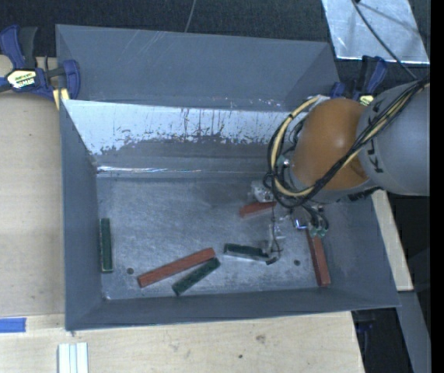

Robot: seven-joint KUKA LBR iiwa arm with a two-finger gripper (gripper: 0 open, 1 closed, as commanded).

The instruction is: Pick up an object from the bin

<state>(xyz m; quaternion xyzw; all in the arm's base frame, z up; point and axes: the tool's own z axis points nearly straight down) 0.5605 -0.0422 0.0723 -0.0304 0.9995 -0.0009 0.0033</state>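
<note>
Jaws over small dark bar (pixel 242 251)

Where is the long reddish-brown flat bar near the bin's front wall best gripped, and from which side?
Probably left of the middle of the long reddish-brown flat bar, from straight above, fingers across its narrow width. It lies flat and slanted; a short dark green bar crowds its right half.
</note>
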